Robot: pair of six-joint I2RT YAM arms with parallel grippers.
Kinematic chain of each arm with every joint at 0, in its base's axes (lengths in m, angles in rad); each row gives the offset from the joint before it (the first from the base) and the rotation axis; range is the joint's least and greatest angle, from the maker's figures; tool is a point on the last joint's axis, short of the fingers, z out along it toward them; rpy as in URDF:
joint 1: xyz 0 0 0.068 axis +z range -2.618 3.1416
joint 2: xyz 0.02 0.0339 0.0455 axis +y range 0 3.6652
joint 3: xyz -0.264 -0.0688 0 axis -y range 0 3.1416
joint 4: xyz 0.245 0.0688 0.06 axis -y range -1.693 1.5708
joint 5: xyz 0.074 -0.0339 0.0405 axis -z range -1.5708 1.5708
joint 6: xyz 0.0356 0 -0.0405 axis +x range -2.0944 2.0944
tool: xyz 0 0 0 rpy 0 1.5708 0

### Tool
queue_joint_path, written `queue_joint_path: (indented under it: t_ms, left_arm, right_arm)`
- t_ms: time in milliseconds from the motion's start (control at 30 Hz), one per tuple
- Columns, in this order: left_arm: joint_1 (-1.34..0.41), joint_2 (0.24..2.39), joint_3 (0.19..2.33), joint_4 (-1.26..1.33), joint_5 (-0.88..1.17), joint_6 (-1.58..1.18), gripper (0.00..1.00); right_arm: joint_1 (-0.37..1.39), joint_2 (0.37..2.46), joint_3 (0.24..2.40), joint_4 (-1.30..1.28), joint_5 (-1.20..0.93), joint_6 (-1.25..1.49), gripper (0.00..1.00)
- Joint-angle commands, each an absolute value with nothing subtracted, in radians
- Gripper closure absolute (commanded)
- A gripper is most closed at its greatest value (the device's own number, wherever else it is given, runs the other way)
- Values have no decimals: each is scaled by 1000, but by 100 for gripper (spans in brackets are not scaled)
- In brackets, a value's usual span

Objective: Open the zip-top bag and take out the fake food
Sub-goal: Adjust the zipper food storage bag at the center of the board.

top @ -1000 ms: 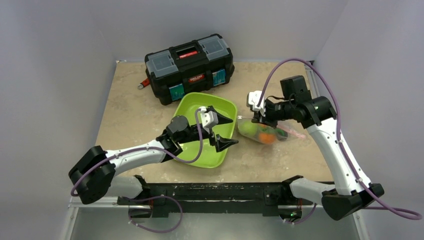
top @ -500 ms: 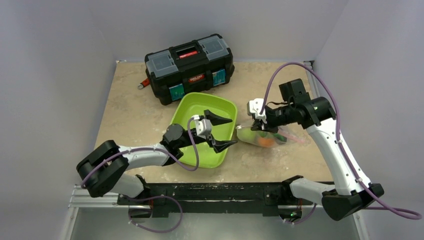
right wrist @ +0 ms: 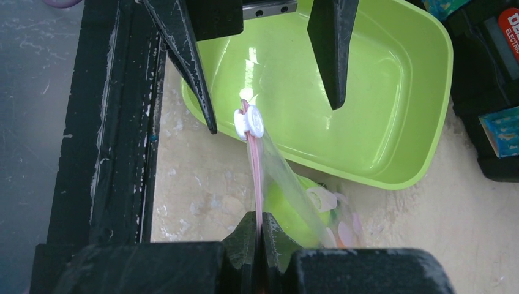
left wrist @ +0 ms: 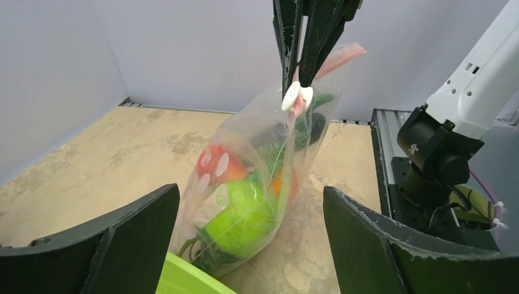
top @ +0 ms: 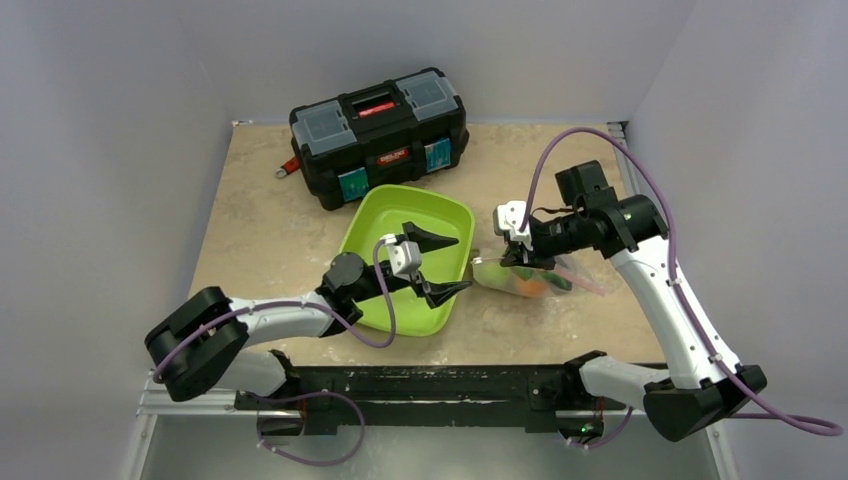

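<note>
The clear zip-top bag stands upright just right of the green tray, its bottom on the table. My right gripper is shut on its pink zip strip, a little behind the white slider. Fake food shows through the plastic: a green lime, a red strawberry and something orange. My left gripper hovers open over the tray's right side and faces the bag. The bag lies ahead of its fingers, untouched.
The lime-green tray sits mid-table with nothing in it. A black toolbox stands behind it, and a red-handled tool lies at the toolbox's left end. The black base rail runs along the near edge.
My left gripper has barely moved, staying open. The right gripper, still shut on the zip strip, has shifted the bag slightly toward the near edge.
</note>
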State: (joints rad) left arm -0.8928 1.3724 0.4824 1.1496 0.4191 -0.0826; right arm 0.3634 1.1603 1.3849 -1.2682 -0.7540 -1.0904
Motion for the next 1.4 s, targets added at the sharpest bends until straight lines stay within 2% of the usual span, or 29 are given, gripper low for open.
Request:
queue_joint_path:
  t_ms: [0,433,1367]
  left_arm:
    - [-900,1281,491,998,366,-18,12]
    - [-898,1202,478,944,351,-74,0]
    - [-877,1204,430,1070,413,-160,0]
  right_arm:
    - [360,1160,1387,-1259,-802,-1099,100]
    - [360,1160,1382,-1264,-789,-1091,100]
    - [360,1169,1377,-1269,-775,-1098,100]
